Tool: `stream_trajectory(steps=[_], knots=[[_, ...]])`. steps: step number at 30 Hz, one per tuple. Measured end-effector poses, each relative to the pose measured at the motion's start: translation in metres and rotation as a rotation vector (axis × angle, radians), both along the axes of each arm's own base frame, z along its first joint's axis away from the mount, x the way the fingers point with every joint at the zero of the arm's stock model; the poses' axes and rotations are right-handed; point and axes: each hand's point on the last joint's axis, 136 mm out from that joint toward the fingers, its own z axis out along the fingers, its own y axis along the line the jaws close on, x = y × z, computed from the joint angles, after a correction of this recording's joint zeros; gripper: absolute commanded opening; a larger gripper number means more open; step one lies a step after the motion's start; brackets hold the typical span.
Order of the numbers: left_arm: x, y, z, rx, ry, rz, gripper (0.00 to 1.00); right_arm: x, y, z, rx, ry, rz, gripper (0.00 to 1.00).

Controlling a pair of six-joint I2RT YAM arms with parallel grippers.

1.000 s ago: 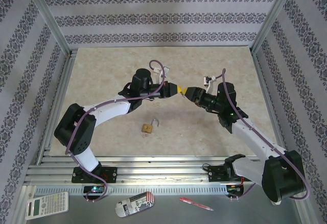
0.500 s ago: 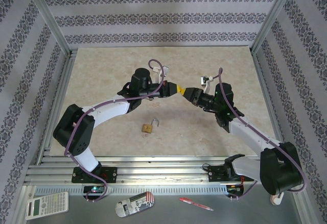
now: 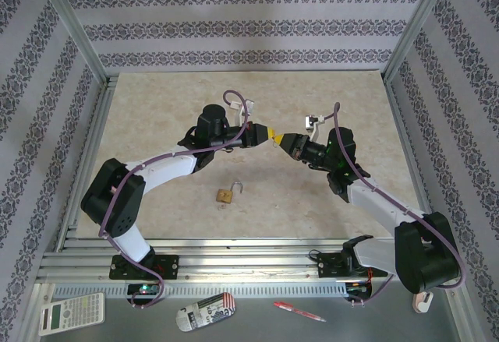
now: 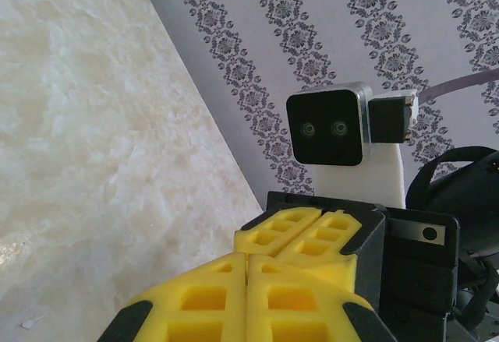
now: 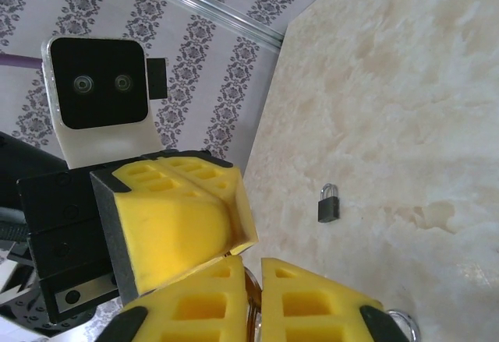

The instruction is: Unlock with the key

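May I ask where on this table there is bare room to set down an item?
The middle is crowded: the left gripper and right gripper meet tip to tip. Beyond them, the strip of beige marbled table top up to the back wall is bare, as is the near patch between the small brass padlock and the right arm.

I can't make out the key where the left gripper (image 3: 270,134) and right gripper (image 3: 286,141) meet, and the right wrist view's bottom edge cuts off a silvery ring (image 5: 399,319).
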Motion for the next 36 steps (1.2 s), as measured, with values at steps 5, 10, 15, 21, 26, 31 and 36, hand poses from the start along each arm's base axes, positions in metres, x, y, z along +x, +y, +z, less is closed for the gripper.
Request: stream_trajectory(steps=[5,10,15,21,26,31,36], knots=[[0.001,0.0,0.0,-0.011,-0.006,0.001,0.0,0.0,0.0,0.001,0.008,0.001,0.0,0.0],[0.003,0.003,-0.003,-0.008,0.004,0.017,0.6,-0.004,0.002,0.002,0.006,0.002,0.011,0.0],[0.029,0.073,-0.04,0.146,0.15,0.239,0.84,-0.013,0.001,-0.006,-0.079,0.04,0.012,0.0],[0.055,0.187,-0.049,0.598,0.208,0.552,0.84,-0.027,0.015,-0.009,-0.309,0.032,0.022,0.0],[0.031,0.229,-0.12,0.878,0.403,0.532,0.79,-0.034,0.024,-0.024,-0.43,0.032,0.047,0.0],[0.013,0.24,-0.195,1.052,0.611,0.436,0.74,-0.039,0.027,-0.053,-0.519,0.079,0.074,0.0],[0.011,0.242,-0.218,1.104,0.68,0.403,0.7,-0.04,0.027,-0.057,-0.546,0.069,0.081,0.0]])
